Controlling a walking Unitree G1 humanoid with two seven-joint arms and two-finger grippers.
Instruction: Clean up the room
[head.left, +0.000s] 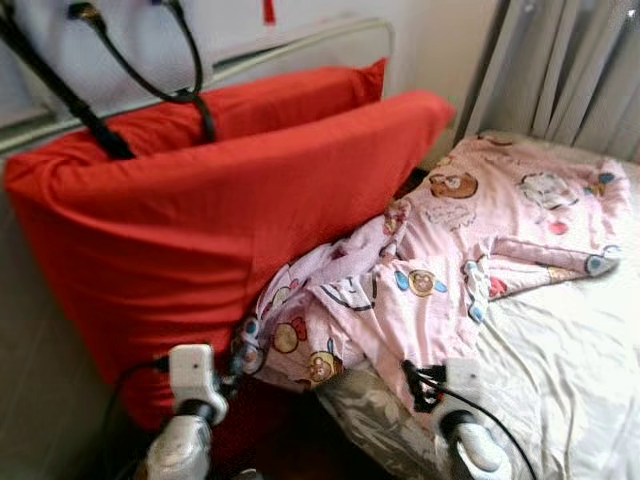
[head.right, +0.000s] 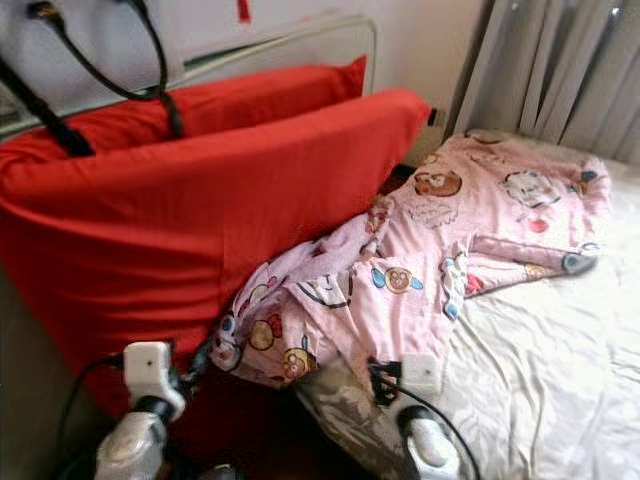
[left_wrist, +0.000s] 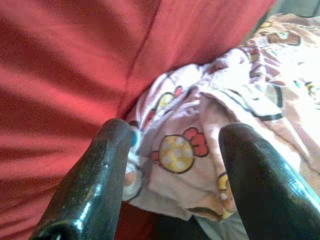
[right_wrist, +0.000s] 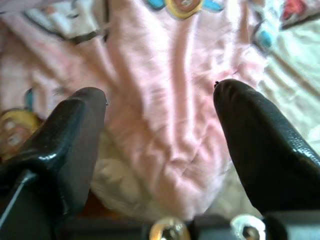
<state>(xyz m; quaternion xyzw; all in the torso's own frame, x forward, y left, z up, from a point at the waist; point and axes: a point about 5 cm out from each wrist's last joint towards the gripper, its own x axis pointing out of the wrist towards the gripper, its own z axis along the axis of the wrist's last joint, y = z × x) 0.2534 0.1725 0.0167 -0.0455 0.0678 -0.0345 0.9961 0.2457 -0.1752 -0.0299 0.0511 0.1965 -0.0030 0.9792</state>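
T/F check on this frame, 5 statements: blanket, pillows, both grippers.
1. The pink blanket lies crumpled on the bed. True.
2. Two red pillows lean at the headboard. True.
3. The blanket is folded in a neat stack. False: it is spread out and rumpled, one end bunched against the front pillow.
4. The left gripper is shut on the pillow. False: its fingers are open, with the blanket's edge between them.
5. The right gripper is open over the blanket. True.
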